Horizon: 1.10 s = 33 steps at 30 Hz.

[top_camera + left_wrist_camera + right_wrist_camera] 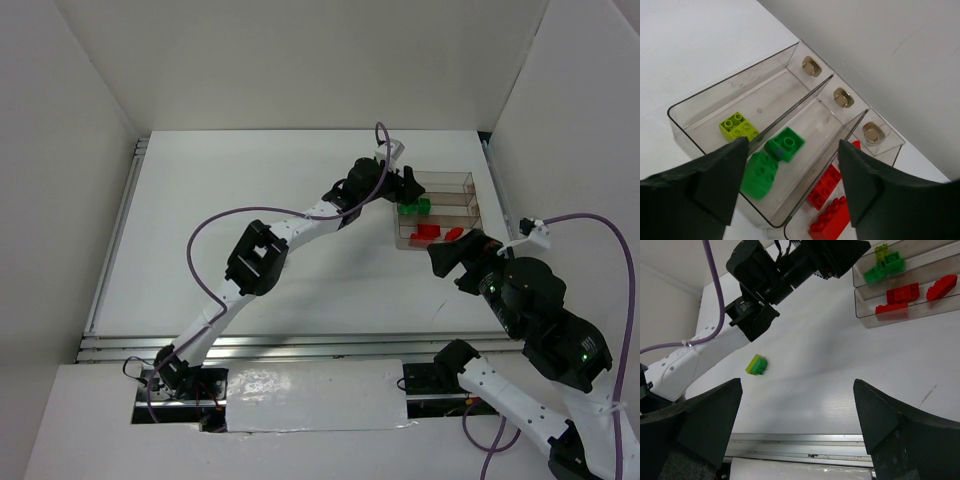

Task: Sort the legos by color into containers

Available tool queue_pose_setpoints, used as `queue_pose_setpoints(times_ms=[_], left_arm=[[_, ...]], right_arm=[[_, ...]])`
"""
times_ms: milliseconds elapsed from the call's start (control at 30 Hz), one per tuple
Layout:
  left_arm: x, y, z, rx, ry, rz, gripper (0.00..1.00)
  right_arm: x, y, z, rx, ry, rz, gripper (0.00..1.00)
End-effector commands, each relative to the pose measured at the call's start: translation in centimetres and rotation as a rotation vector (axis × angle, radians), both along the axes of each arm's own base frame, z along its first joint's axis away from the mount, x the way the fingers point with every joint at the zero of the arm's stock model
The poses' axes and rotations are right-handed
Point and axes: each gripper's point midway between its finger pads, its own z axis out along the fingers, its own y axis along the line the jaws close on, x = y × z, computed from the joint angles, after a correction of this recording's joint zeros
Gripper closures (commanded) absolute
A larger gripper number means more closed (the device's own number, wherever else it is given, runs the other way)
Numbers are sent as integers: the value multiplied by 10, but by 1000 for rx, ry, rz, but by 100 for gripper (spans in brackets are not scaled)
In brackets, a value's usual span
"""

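Green drop looks done; next target is the stray brick on the table.
Right hand point(797, 385) open, empty; yellow-green/green brick point(756, 364) loose on table; left hand point(792, 150) open over containers point(735, 75), green legos point(785, 145) inside. Next: grasp stray, probably split colors.

Overhead and wrist views, tray point(445, 182) shared

The white table point(250, 200) carries a clear divided tray point(450, 180) (near its right edge) and one loose two-tone green brick point(756, 364).
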Motion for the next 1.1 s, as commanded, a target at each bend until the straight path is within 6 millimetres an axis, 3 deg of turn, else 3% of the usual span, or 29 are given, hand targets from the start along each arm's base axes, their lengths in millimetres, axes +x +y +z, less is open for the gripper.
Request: queue_pose_setpoints(times_ms=[0,67,133,167,200,233,267,300,367,400,433,467,500,533,600,633,700,733,967,1067], left_arm=[[5,-10,22,-64,-80,-5,13],[4,-10,26,-72,-84,-7,8],[0,-6,46,-92,-100,-13,9],[-4,-3,41,-77,-93,-10,0],[-6,2,47,-74,-97,1,0],[-9,17,93,-100,-144,51,1],[-13,31,73,-35,-97,91,0],[-21,52,123,-46,-145,141,1],[-23,99,93,122,-52,308,1],[-33,126,128,132,-68,372,0],[-38,148,121,187,-31,439,1],[-48,187,81,338,51,547,1],[-63,212,101,322,69,609,0],[-76,240,67,411,126,660,1],[-101,288,63,447,193,771,0],[-113,313,34,513,249,798,0],[-132,339,26,518,309,809,0],[-140,360,1,557,359,824,0],[-158,386,-38,520,409,696,1],[-159,372,-58,530,439,596,0]], right_arm=[[1,0,0,-21,-5,7,0],[3,2,-2,-22,-3,10,0],[4,2,-5,-28,5,9,0],[5,4,-5,-27,6,12,0],[6,6,-6,-30,10,20,0],[8,9,-10,-39,20,30,0],[9,13,-10,-33,19,46,0],[10,16,-12,-33,28,56,0],[13,22,-14,-26,26,76,0],[13,28,-16,-19,28,102,1],[15,32,-23,-29,35,121,0],[17,37,-23,-19,26,137,1],[19,45,-32,-25,54,166,0],[22,50,-37,-26,66,179,0],[29,63,-47,-30,100,213,1],[29,71,-53,-26,122,247,1],[33,82,-61,-24,142,285,1],[32,88,-62,-15,147,312,1],[28,107,-79,10,178,403,1],[26,107,-92,-3,206,410,1]])
